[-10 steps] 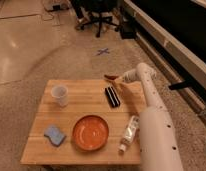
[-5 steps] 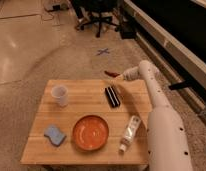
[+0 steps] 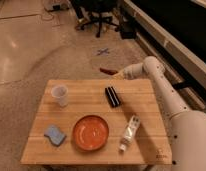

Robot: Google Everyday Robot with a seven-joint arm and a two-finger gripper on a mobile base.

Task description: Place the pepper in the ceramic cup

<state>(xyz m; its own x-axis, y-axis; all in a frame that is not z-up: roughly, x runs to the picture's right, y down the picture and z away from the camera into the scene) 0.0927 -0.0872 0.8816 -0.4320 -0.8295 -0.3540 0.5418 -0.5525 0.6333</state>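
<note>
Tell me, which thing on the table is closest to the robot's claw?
The black bar, near the table's far edge. The gripper, holding the pepper, hangs just beyond it; ceramic cup, bowl, sponge and bottle lie farther off.

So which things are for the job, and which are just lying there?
For the job: pepper, held in the gripper above the far edge of the table; white cup.
Just lying about: black bar, orange bowl, blue sponge, white bottle.

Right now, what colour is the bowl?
Orange bowl, camera view; the gripper holds the pepper by the table's far edge.
</note>
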